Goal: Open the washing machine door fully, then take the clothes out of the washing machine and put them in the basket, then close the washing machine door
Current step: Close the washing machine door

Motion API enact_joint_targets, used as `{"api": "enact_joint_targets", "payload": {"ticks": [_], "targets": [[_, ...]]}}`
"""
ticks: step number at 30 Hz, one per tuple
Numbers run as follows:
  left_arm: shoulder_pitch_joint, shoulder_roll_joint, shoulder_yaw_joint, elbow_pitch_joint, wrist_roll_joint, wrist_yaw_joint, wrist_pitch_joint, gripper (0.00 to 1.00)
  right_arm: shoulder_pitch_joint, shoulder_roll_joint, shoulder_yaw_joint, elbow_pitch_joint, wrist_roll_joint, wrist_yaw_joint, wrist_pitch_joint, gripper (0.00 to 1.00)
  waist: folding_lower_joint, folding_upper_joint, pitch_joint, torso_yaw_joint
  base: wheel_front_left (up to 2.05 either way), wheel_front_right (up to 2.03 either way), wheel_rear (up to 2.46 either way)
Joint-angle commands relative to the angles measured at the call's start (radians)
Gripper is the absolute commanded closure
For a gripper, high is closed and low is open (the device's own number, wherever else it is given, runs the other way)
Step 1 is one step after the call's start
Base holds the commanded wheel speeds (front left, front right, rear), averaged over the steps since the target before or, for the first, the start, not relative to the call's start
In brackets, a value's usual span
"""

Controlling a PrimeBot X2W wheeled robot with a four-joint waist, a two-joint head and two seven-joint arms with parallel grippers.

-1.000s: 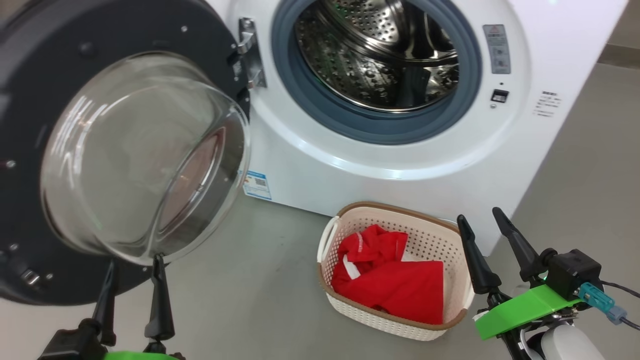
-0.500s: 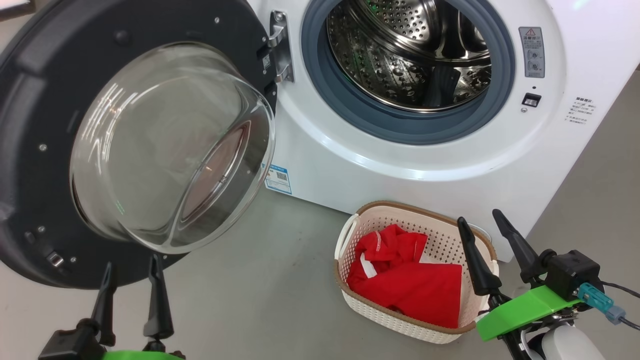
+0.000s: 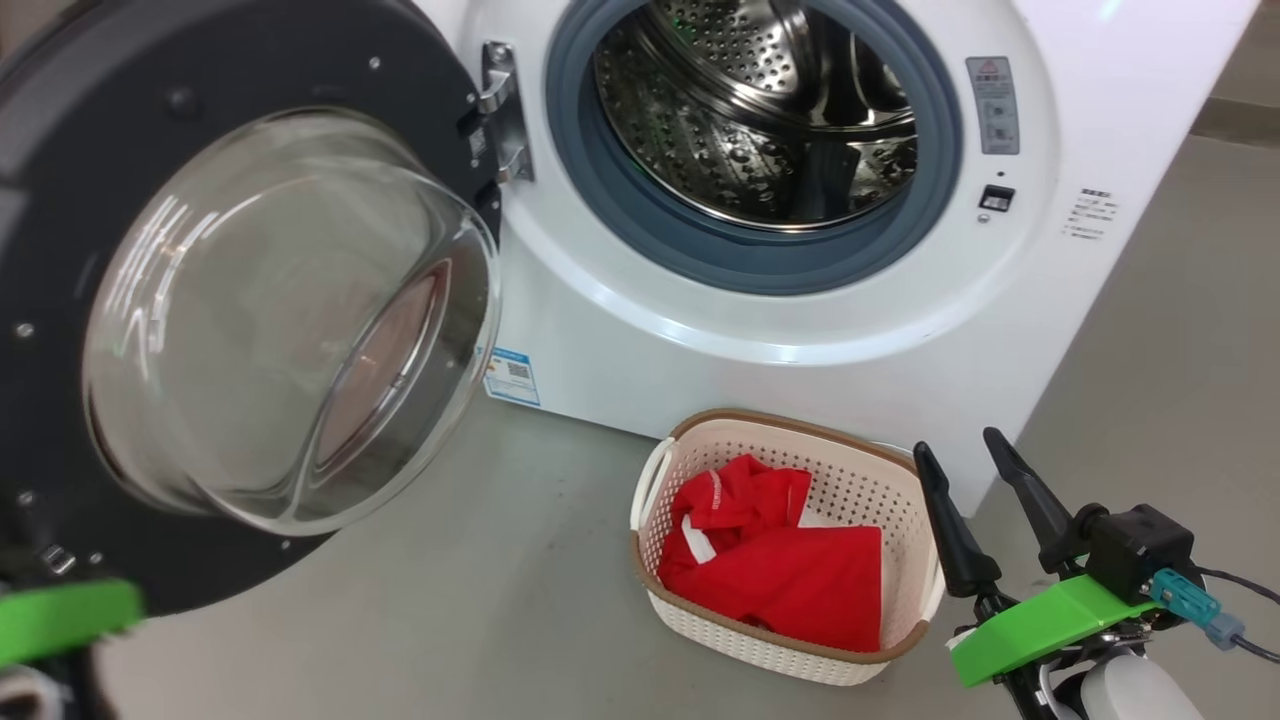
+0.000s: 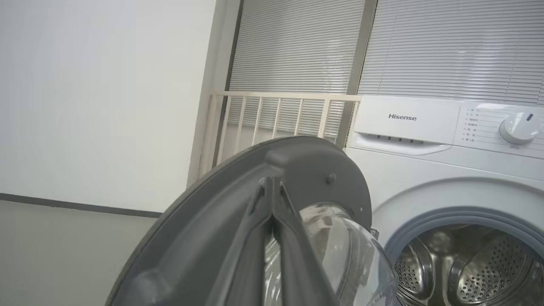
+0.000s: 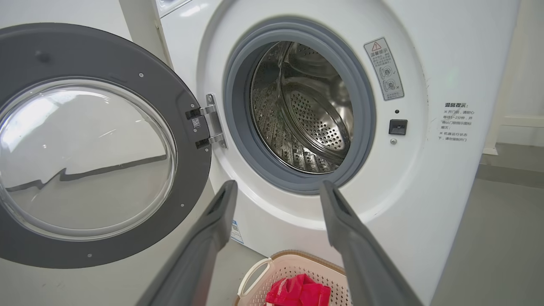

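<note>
Left hand [image 4: 270, 182] has gone from the near-left bottom of the head view, where both its fingers stood under the door [image 3: 280, 320] half a second back. Now its green bracket [image 3: 60, 615] shows there, below the door's black rim. Head cam also panned: washer [image 3: 700, 340] and basket [image 3: 790, 425] sit further left in frame than before, but that's the camera, not them. Basket-to-washer spacing is the same. Right hand [image 3: 955, 443] is at the same spot in frame, no change.

Left arm pose: wrist cam looks up along the fingers at the door's inner face. Fingers are clenched together with nothing between them, tips at the ridge on the dark rim. Contact with the rim: can't tell.

Right arm pose: parked near-right, just right of the basket, fingers pointing up and away toward the washer. Fingers are spread apart, released, holding nothing.

Door is swung wide to the left on its hinge [image 3: 497, 110], glass bowl bulging toward the head cam. Clothes [image 3: 790, 580] are in the basket, a red heap filling its near half. Basket is on the floor [image 3: 480, 600], just in front of the washer, right of the door.
</note>
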Motion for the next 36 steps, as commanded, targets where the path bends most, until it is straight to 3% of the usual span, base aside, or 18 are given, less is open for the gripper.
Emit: {"api": "enact_joint_targets", "payload": {"ticks": [1,6,10,16,18,22,27,36], "targets": [[-0.077,0.060,0.079,-0.032,-0.031,0.009,0.003,1.00,-0.019,-0.012,0.024,-0.016,-0.003,0.007,-0.006,0.00,0.0000,0.0000,0.000,-0.024,0.00,0.00,0.00],[-0.185,0.143,0.174,0.009,-0.097,0.008,0.009,1.00,-0.023,-0.020,0.017,-0.010,-0.005,0.007,-0.006,0.00,0.0000,0.0000,0.013,-0.047,0.00,0.00,0.00],[-0.278,0.203,0.250,0.152,-0.193,-0.003,0.050,1.00,-0.039,-0.023,0.020,-0.004,-0.006,0.007,-0.006,0.00,0.0000,0.0000,0.035,-0.058,0.00,0.00,0.00],[-0.391,0.266,0.349,0.424,-0.384,0.007,0.251,1.00,-0.061,-0.031,0.027,0.010,0.005,0.007,-0.006,0.00,0.0000,0.0000,0.067,-0.074,0.00,0.00,0.00],[-0.408,0.273,0.367,0.458,-0.419,0.003,0.282,1.00,-0.064,-0.033,0.028,0.012,0.007,0.007,-0.006,0.00,0.0000,0.0000,0.072,-0.076,0.00,0.00,0.00],[-0.464,0.302,0.418,0.580,-0.554,-0.012,0.446,1.00,-0.071,-0.035,0.035,0.020,0.018,0.007,-0.006,0.00,0.0000,0.0000,0.084,-0.087,0.00,0.00,0.00],[-0.467,0.315,0.452,0.617,-0.648,0.003,0.600,1.00,-0.075,-0.037,0.042,0.027,0.022,0.007,-0.006,0.00,0.0000,0.0000,0.085,-0.098,0.00,0.00,0.00],[-0.404,0.303,0.451,0.548,-0.719,0.008,0.781,1.00,-0.068,-0.045,0.037,0.032,0.029,0.007,-0.006,0.00,0.0000,0.0000,0.074,-0.103,0.00,0.00,0.00]]}}
